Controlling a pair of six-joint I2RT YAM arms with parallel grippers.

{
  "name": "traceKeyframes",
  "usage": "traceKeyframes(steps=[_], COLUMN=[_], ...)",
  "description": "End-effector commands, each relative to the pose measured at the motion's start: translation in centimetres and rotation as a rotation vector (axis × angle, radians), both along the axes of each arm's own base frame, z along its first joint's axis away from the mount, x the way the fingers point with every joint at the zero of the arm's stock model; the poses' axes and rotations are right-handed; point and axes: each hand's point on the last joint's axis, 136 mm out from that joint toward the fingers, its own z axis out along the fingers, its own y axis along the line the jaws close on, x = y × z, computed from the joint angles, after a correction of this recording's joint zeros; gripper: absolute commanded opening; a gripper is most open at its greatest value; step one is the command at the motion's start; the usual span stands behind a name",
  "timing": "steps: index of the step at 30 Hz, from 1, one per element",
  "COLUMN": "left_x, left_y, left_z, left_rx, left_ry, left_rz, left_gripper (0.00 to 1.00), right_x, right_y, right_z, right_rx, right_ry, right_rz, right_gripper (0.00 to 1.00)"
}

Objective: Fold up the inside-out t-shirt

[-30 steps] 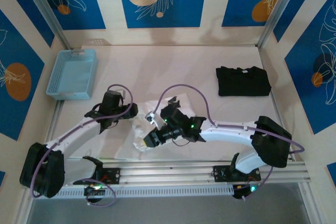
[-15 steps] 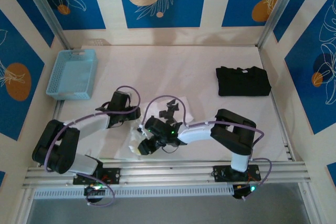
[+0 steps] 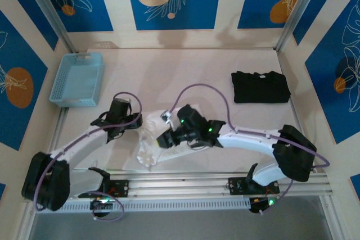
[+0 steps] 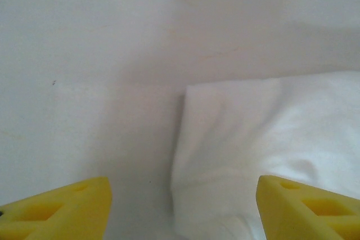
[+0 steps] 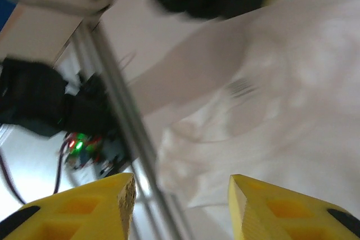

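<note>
The inside-out t-shirt (image 3: pixel 147 145) lies as a crumpled white heap near the table's front edge, between the two arms. My left gripper (image 3: pixel 130 125) hovers at its left side. In the left wrist view this gripper (image 4: pixel 183 209) stands open, and a straight edge of the shirt (image 4: pixel 264 139) lies on the table between and beyond its yellow fingertips (image 4: pixel 56 209). My right gripper (image 3: pixel 162 140) hangs over the heap's right side. In the blurred right wrist view that gripper (image 5: pixel 180 206) is open, with wrinkled white cloth (image 5: pixel 264 99) beyond it and nothing between its fingers (image 5: pixel 84 212).
A black folded garment (image 3: pixel 260 87) lies at the back right. A light blue basket (image 3: pixel 77 78) stands at the back left. The metal front rail (image 3: pixel 185 181) runs just below the shirt, and the rail (image 5: pixel 115 116) crosses the right wrist view.
Half a second ago both arms were already at the shirt; since then the left gripper has moved slightly left and the right one slightly toward the back. The white heap has shifted slightly toward the front edge.
</note>
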Motion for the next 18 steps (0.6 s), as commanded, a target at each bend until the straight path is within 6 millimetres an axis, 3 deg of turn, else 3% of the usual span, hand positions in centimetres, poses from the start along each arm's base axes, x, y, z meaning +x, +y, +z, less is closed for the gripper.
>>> traceKeyframes(steps=[1,4,8,11,14,18], left_x=[-3.5,-6.2,-8.6,-10.5,-12.1,-12.9], left_y=[-3.3,-6.5,-9.5,-11.1,-10.5,-7.9], left_z=[0.3,0.6,1.6,0.2,-2.7,-6.0], left_rx=[-0.162,-0.249,-0.323,-0.371,-0.359,-0.254], left_ry=[0.071,0.087,0.078,0.171,0.291,0.377], left_rz=[-0.083,-0.166,-0.277,-0.330,-0.289,-0.198], left_gripper=[0.69,0.65,0.56,0.53,0.50,0.48], right_x=[3.0,5.8,7.7,8.5,8.9,7.7], right_y=[-4.6,-6.2,-7.3,-8.2,-9.4,-11.8], right_z=[-3.7,-4.1,-6.4,-8.3,-10.2,-12.5], right_rx=[-0.130,-0.128,-0.206,-0.252,-0.314,-0.424], right_ry=[0.095,0.142,0.203,0.266,0.345,0.456], right_rz=[-0.138,-0.206,-0.233,-0.244,-0.269,-0.317], right_gripper=[0.47,0.47,0.46,0.46,0.45,0.44])
